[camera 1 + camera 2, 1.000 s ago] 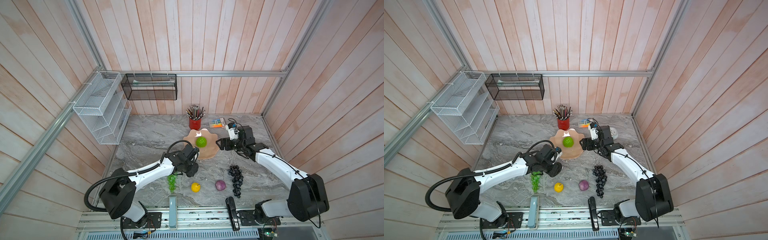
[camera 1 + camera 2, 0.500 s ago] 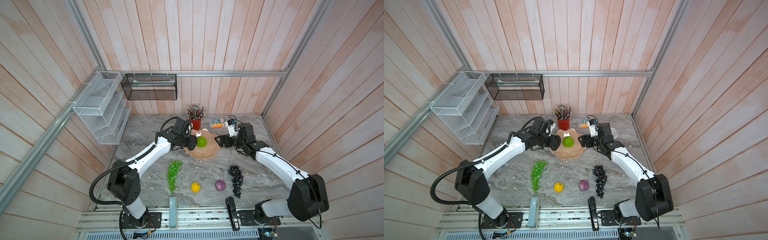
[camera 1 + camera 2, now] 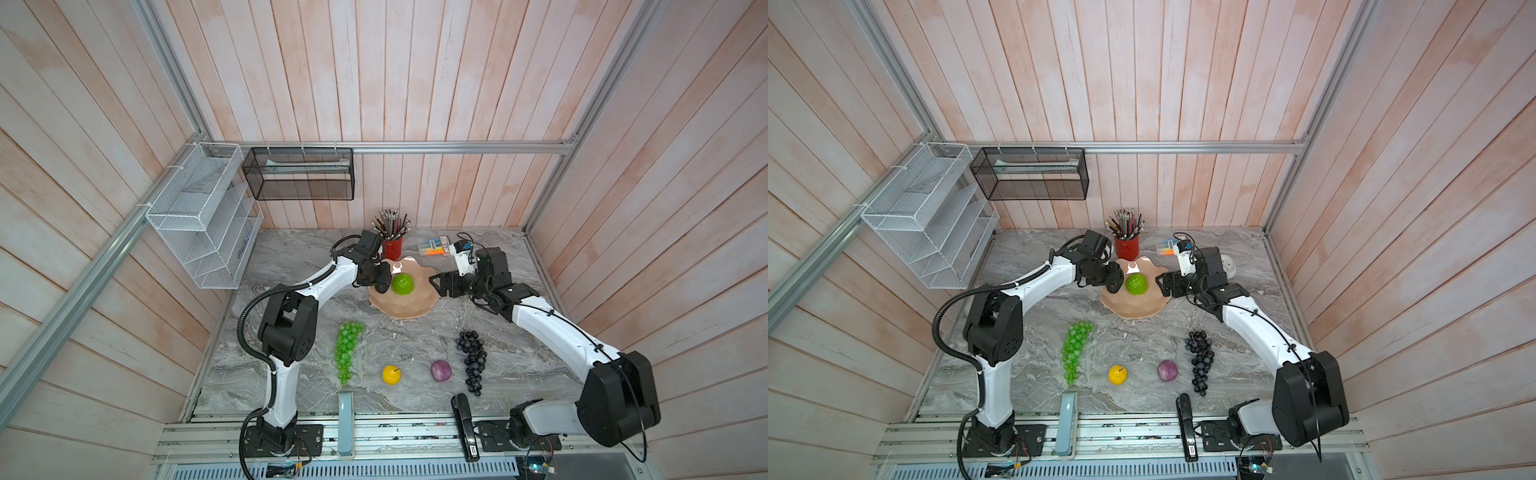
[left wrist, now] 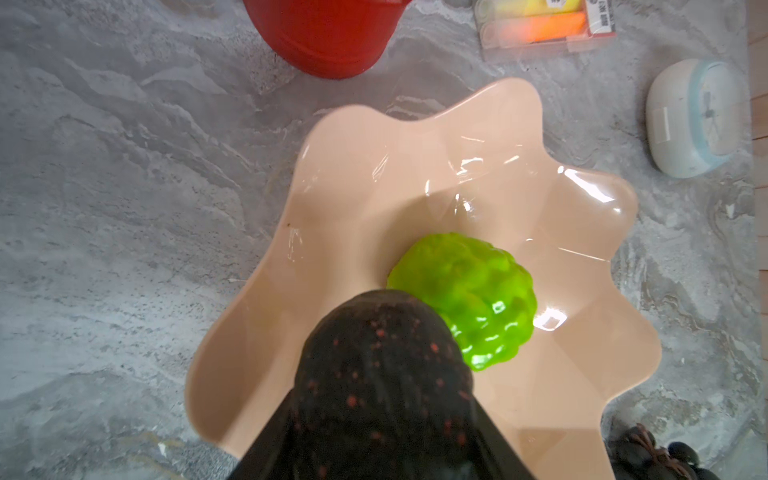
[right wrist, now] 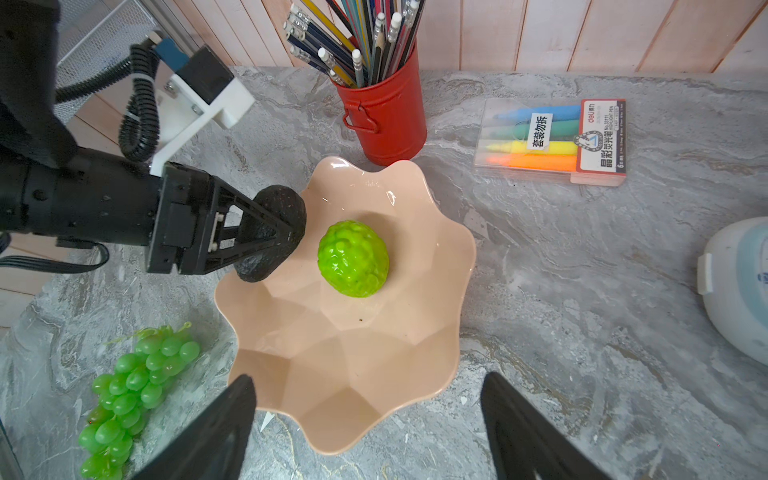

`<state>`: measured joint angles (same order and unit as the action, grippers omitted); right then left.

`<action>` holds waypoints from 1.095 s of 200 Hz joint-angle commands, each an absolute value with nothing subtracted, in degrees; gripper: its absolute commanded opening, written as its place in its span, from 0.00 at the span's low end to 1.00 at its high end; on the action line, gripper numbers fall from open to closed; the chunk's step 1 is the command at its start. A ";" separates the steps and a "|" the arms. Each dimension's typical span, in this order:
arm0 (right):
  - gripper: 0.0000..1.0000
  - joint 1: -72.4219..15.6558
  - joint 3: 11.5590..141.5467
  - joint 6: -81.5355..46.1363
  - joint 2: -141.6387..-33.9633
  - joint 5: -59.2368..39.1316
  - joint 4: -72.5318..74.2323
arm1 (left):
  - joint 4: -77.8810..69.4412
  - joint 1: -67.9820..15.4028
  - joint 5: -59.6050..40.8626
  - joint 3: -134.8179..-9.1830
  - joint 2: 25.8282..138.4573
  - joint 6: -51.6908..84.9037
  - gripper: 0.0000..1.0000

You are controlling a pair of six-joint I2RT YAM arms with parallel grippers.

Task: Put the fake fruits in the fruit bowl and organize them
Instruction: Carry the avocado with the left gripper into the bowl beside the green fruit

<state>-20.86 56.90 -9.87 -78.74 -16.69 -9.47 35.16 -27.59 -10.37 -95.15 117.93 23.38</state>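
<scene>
walls (image 3: pixel 395 83) clad in pinkish planks | tabletop (image 3: pixel 291 257) veined grey marble | white rack (image 3: pixel 199 216), black basket (image 3: pixel 299 174) hung on rails (image 3: pixel 457 146)

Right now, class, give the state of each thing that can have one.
left end effector, shut on black avocado
right end effector, open, empty
fruit bowl, holds only bumpy green ball
green grape bunch, on table
dark grape bunch, on table
yellow fruit, on table
purple ball, on table

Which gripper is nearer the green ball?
Left. The left gripper, shut on the avocado, is beside the green ball over the bowl's rim; the right gripper is open at the opposite rim.
</scene>
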 commanded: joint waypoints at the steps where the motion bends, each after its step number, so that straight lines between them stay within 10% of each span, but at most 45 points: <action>1: 0.85 -21.10 55.75 -8.62 -77.87 -18.17 -10.57 | 32.83 -27.86 -9.15 -95.79 119.13 24.70 0.36; 94: 0.85 -21.35 54.41 -8.80 -76.61 -17.91 -11.14 | 30.78 -30.04 -7.40 -98.25 124.89 24.06 0.42; 168: 0.87 -21.55 53.08 -9.76 -75.07 -17.92 -12.13 | 28.30 -30.19 -6.86 -97.19 123.84 24.51 0.86; 219: 0.88 -22.83 53.61 -10.43 -73.71 -16.42 -14.80 | 27.88 -30.23 -5.39 -94.81 118.48 25.13 0.85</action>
